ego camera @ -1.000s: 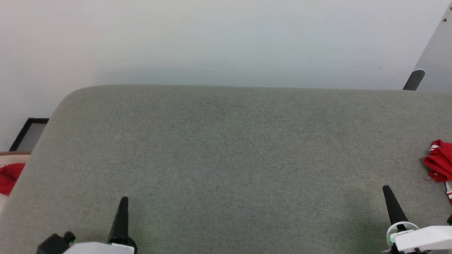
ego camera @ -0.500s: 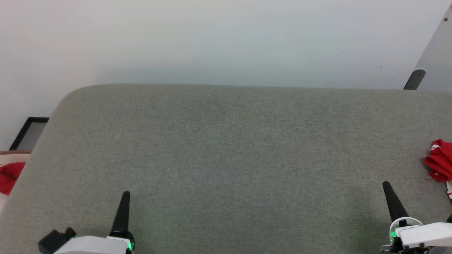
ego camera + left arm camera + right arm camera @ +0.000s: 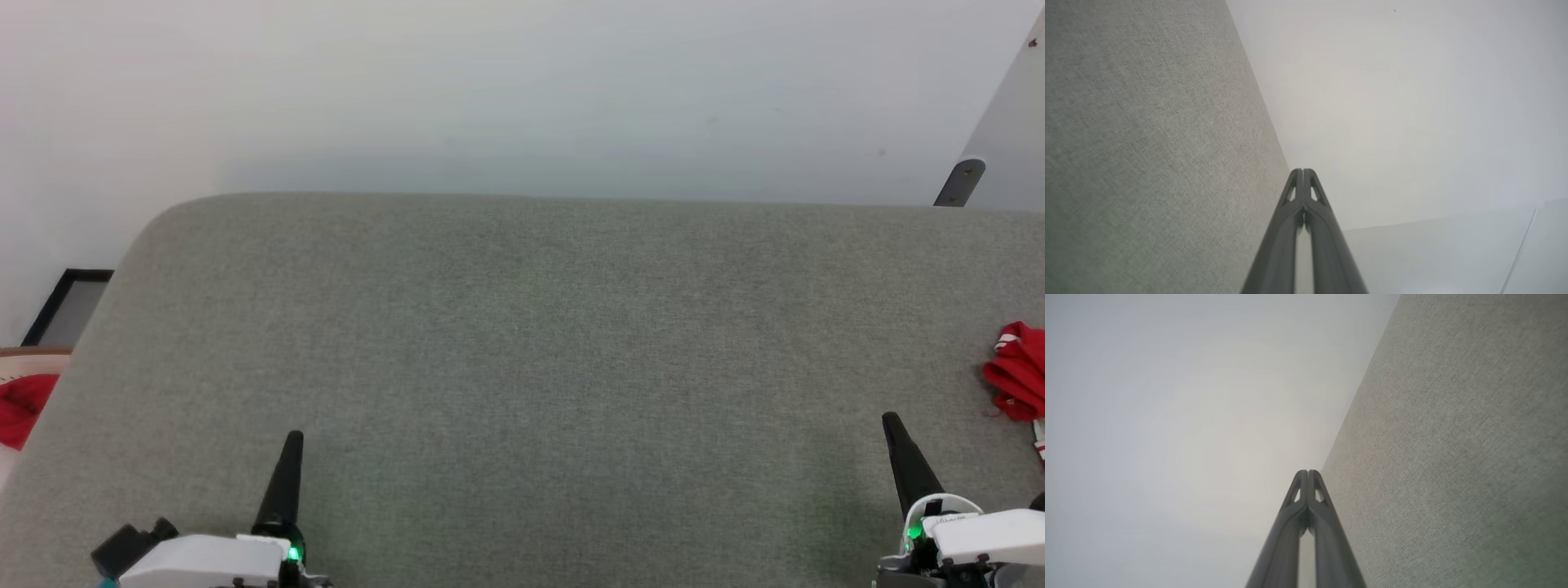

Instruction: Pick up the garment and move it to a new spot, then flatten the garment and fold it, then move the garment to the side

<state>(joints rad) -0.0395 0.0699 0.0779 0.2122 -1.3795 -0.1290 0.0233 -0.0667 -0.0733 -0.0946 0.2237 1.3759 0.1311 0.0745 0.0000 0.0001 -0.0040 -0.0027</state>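
Bunched red shirt (image 3: 1019,377) w/ white striped trim lies at far right of grey surface (image 3: 522,327), near right claw (image 3: 891,425) but not touching. At lower left, left claw (image 3: 292,445), well apart from shirt. Both claws pinched tight, empty. Another red cloth (image 3: 20,404) sits off surface's left side.

A grey fabric-covered bench (image 3: 522,343) with a rounded corner stood against a plain white wall (image 3: 490,90) under soft, even light.

I see soft, even, bright light; a faint shadow falls on the wall (image 3: 490,163) just behind my worktop (image 3: 522,327).
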